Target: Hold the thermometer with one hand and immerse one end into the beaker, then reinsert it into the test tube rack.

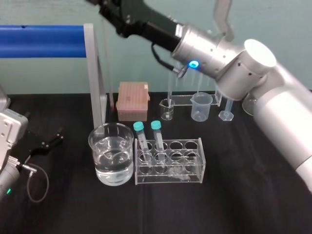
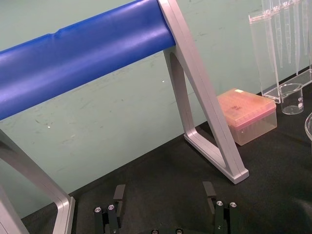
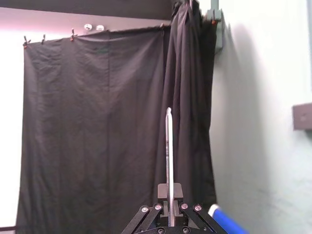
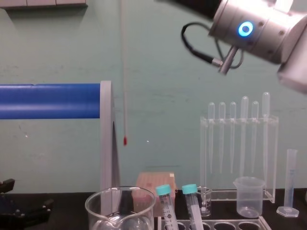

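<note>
The right gripper (image 3: 169, 194) is raised high over the far left part of the tabletop (image 1: 234, 195). Its jaws are closed narrowly on the thermometer (image 4: 123, 72), gripping it near one end. The glass rod hangs upright from the jaws with its red tip lowest, level with the space under the blue bar (image 4: 48, 100) of the metal frame. The tip is well above the beaker (image 1: 111, 153) and clear of its rim. It seems to be over the beaker's far side, though the chest view alone cannot settle that.

The beaker stands at the near left and is partly filled with clear liquid. Just to its right, almost touching, is the test tube rack (image 1: 192, 163). Two teal-capped tubes (image 1: 141, 139) lean in the rack's left holes, and its other holes are open.

Farther back are a pink box (image 1: 132, 100), a small glass beaker (image 1: 167, 109), a translucent plastic beaker (image 1: 201, 106) and the clear pipette stand (image 4: 240, 139).

The left gripper (image 2: 164, 192) is parked low at the far left edge, close to the tabletop. Its jaws are spread wide and hold nothing.
</note>
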